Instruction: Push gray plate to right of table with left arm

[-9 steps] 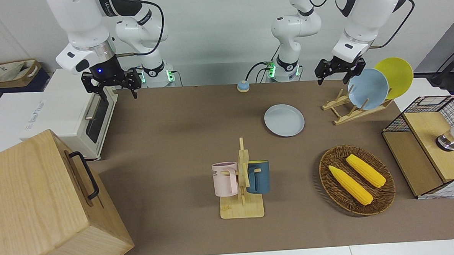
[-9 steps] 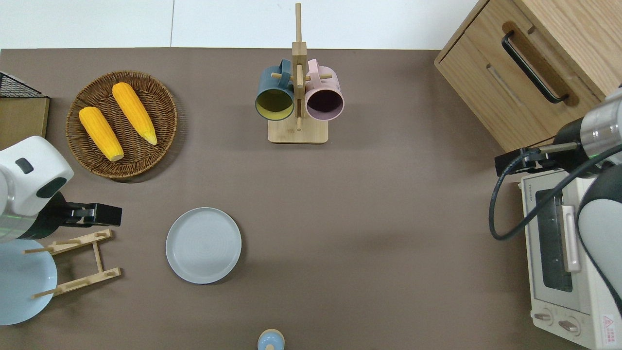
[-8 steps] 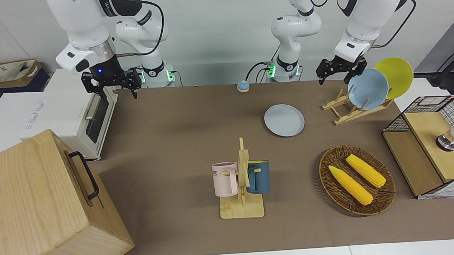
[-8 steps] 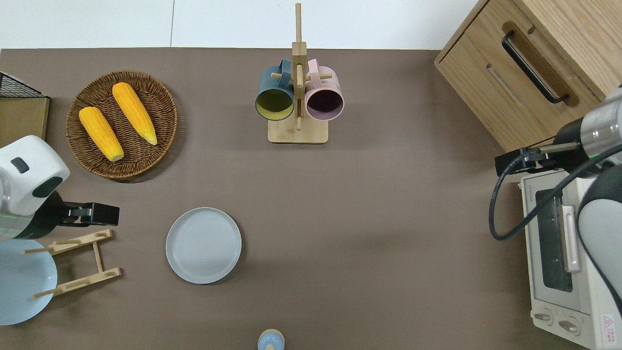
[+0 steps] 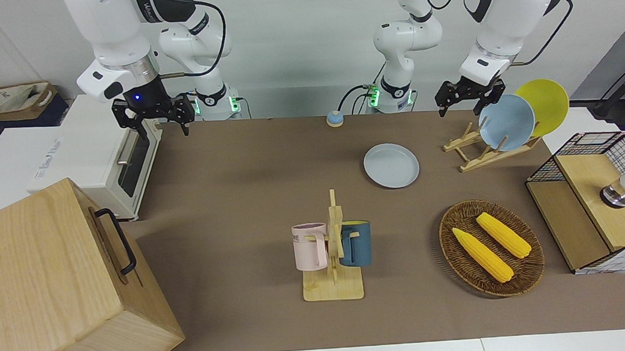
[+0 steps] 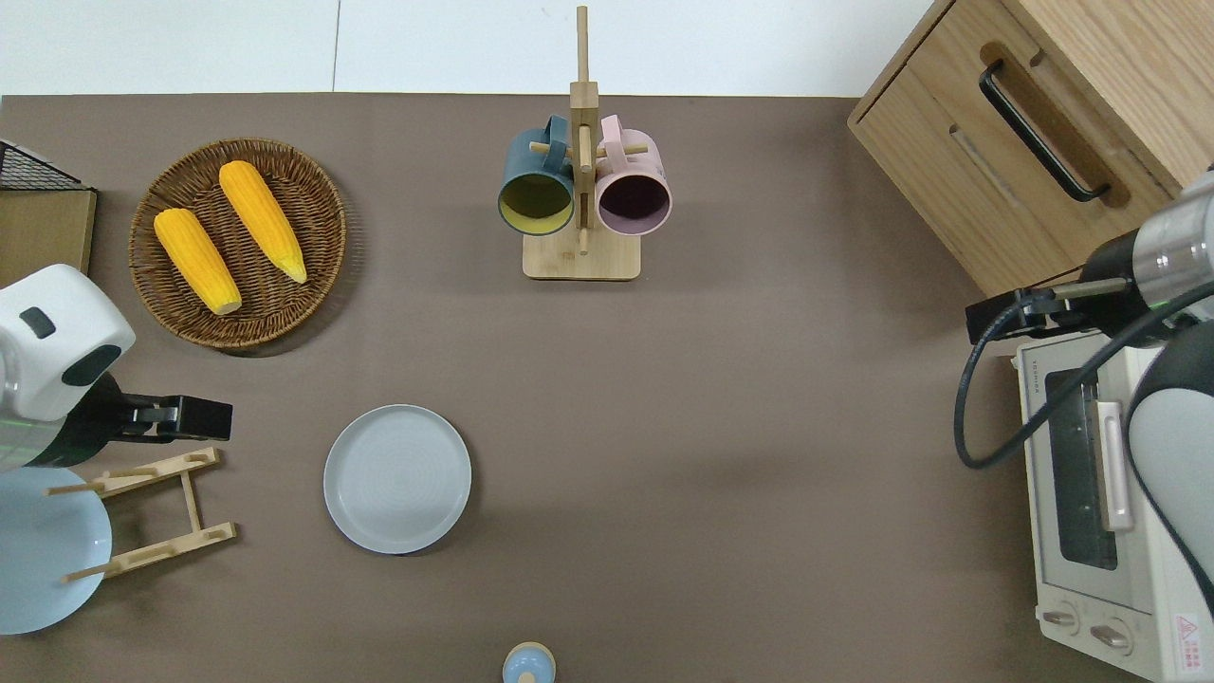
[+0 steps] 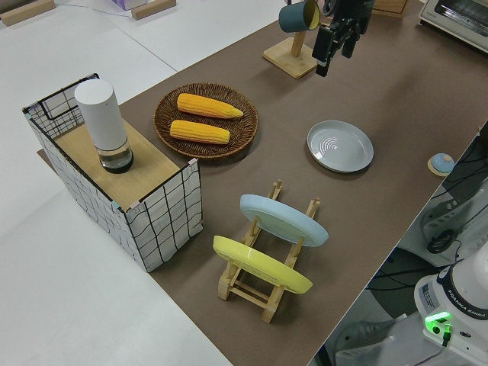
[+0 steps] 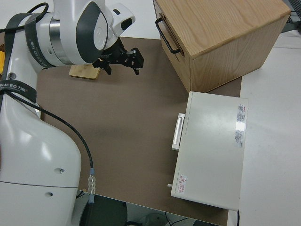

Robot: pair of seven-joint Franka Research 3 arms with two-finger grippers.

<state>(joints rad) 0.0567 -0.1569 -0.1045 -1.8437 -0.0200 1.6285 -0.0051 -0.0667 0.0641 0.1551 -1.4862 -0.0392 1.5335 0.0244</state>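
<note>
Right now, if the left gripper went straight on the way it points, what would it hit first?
The left gripper would most likely meet bare table, between the plate rack and the corn basket. The gray plate lies aside, toward the table's middle; its tilt is hard to judge.

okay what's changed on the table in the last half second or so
Practically nothing: the left gripper stayed over the dish rack, holding nothing. The gray plate lies untouched where it was, and the right arm stayed parked.
</note>
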